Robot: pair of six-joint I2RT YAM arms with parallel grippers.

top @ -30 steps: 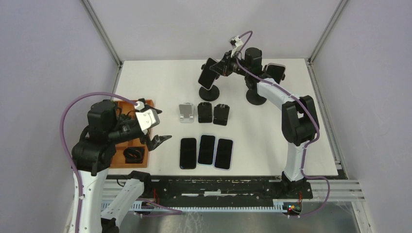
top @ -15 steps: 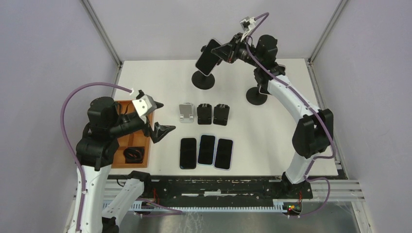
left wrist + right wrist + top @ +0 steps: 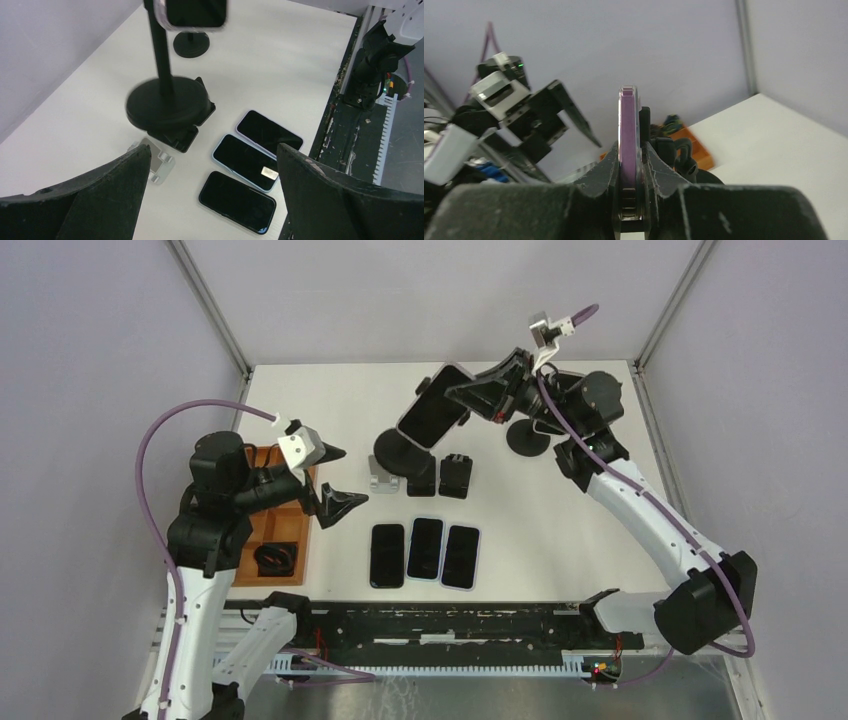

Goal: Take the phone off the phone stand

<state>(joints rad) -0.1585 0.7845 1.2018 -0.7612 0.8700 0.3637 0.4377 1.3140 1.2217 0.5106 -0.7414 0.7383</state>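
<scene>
Phone [image 3: 432, 407] sits upper centre atop phone stand [image 3: 397, 452], right gripper [image 3: 462, 395] clamped on its edge, left gripper [image 3: 345, 478] wide and empty; I judge the unbraced stand has lifted off the table with the phone.

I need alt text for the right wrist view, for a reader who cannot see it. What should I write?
The right gripper is shut on the phone, seen edge-on in its purple case, upright between the two black fingers. Behind, the left arm shows blurred at the left and the white table at the right.
</scene>
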